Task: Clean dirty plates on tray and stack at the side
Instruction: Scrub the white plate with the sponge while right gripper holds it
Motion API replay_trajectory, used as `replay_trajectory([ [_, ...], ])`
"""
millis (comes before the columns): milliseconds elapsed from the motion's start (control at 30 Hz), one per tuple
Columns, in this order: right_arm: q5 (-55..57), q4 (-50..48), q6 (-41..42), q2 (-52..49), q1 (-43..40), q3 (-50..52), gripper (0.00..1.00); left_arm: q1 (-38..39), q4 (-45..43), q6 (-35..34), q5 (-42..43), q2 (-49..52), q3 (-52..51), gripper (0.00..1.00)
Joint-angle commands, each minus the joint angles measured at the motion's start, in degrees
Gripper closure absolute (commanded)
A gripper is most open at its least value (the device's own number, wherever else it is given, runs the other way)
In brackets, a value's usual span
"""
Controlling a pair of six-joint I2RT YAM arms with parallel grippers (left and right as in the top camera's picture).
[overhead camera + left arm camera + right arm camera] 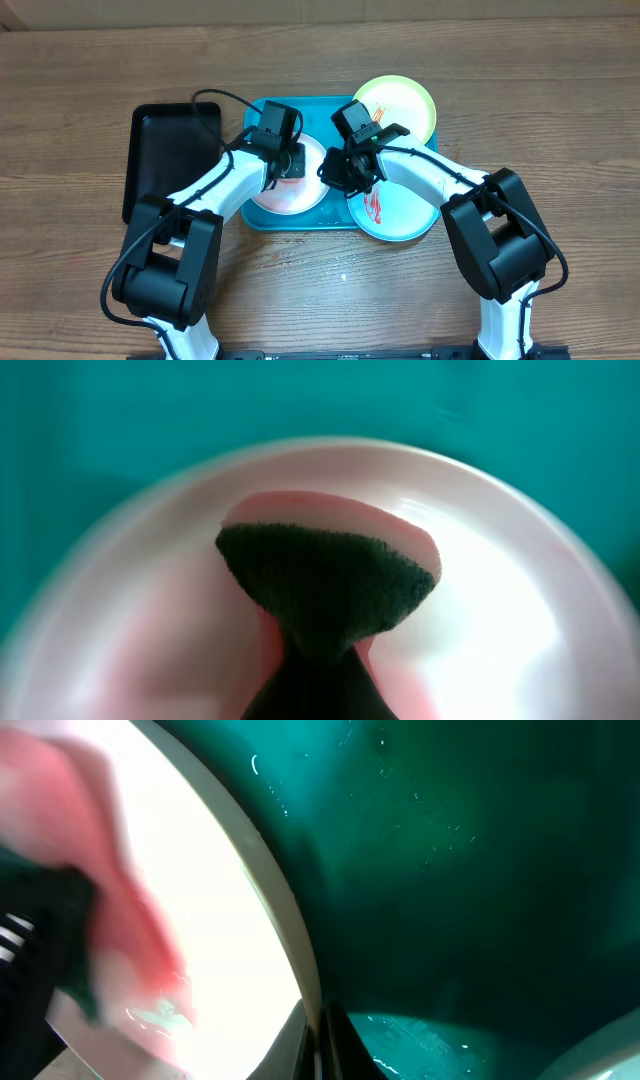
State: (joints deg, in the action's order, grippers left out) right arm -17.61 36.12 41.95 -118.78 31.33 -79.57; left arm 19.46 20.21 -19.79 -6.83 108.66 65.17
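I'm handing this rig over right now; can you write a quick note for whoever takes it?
Left gripper: shut on a sponge, pressed on the white plate, which shows pink smears.
Right gripper: shut, apparently pinching that plate's rim.
All plates lie on or across the teal tray: mint-green plate near right, red smears; yellow-green plate far right.
Done: nothing stacked.
Left: finish the white plate, wipe the other two, stack them beside the tray.
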Motion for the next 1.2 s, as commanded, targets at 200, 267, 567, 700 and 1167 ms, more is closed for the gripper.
replay_trajectory([
  [200,-0.5,0.0,0.0,-0.2,0.9,-0.3,0.96,0.0,-2.3,-8.4,-3.3,0.8,-0.5,0.96],
  [267,-0.5,0.0,0.0,-0.2,0.9,-0.3,0.96,0.2,-4.3,-4.6,3.6,0.8,-0.5,0.96],
  [567,-0.5,0.1,0.0,-0.2,0.9,-0.3,0.96,1.8,-4.2,5.7,21.4,0.8,-0.5,0.96],
  [700,-0.5,0.0,0.0,-0.2,0.9,-0.3,0.96,1.9,-2.5,10.8,27.8,0.8,-0.5,0.96],
  [1167,-0.5,0.0,0.0,-0.2,0.9,-0.3,0.96,1.0,3.1,-10.3,-13.8,0.8,-0.5,0.96],
])
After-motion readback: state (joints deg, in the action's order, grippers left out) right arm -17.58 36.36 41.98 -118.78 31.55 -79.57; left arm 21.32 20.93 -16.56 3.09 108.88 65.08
